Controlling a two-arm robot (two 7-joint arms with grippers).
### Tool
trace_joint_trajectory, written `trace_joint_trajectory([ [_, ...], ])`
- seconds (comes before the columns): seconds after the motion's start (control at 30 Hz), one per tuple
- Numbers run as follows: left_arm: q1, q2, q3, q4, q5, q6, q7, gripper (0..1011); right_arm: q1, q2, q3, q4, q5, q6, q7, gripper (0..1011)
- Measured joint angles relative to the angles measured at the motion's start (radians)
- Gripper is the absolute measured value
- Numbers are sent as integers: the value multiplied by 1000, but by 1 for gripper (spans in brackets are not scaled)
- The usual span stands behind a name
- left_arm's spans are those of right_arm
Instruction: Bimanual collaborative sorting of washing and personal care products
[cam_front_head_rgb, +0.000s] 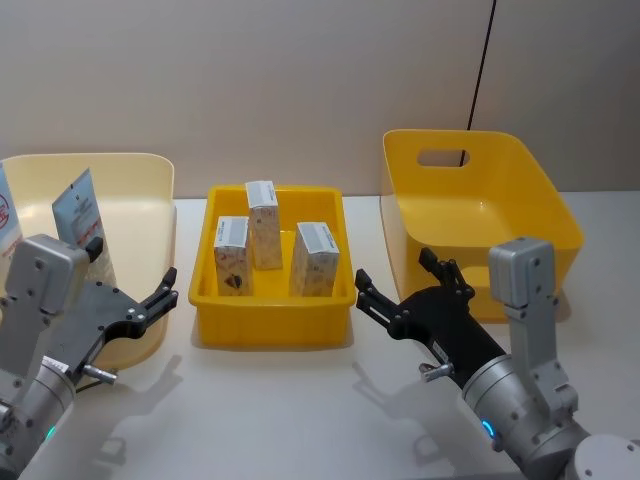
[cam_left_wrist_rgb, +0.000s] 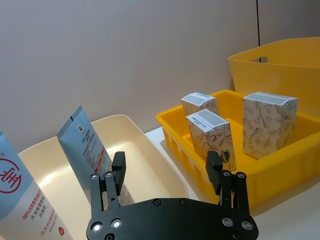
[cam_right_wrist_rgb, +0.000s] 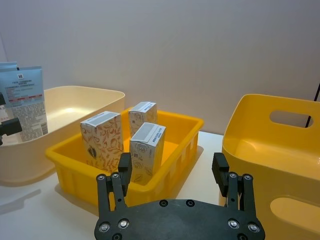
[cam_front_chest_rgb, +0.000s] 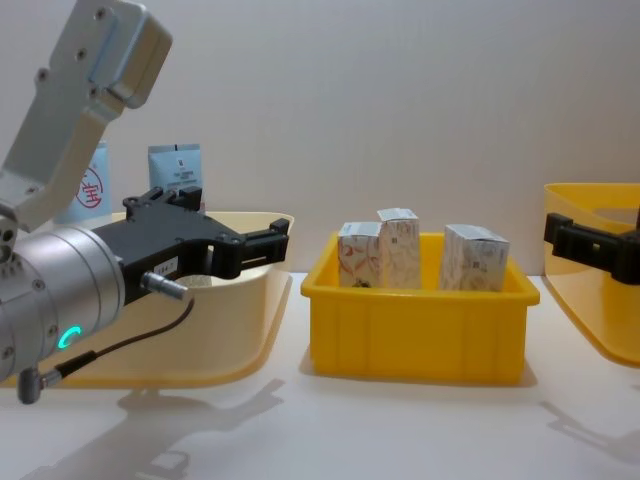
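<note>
Hovering nearest the robot above the surface (cam_front_head_rgb: 300, 400), left pincer (cam_front_head_rgb: 132, 265) and right pincer (cam_front_head_rgb: 394, 270) both gape released, grasping nothing; beyond, three white cartons (cam_front_head_rgb: 315, 258) stand upright in the yellow tray (cam_front_head_rgb: 270, 325), two light-blue tubes (cam_front_head_rgb: 80, 212) stand in the cream tub (cam_front_head_rgb: 150, 165) at left

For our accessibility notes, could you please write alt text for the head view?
Three white cartons stand upright in a yellow tray between a cream tub holding two blue tubes and a taller yellow tub. The left gripper and right gripper, both open, flank the tray.
</note>
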Motion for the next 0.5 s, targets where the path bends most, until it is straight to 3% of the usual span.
trace_joint_trajectory([
  [0.5,0,0,0,0,0,0,0,1000,0,0,0,0,0,0,0,1001],
])
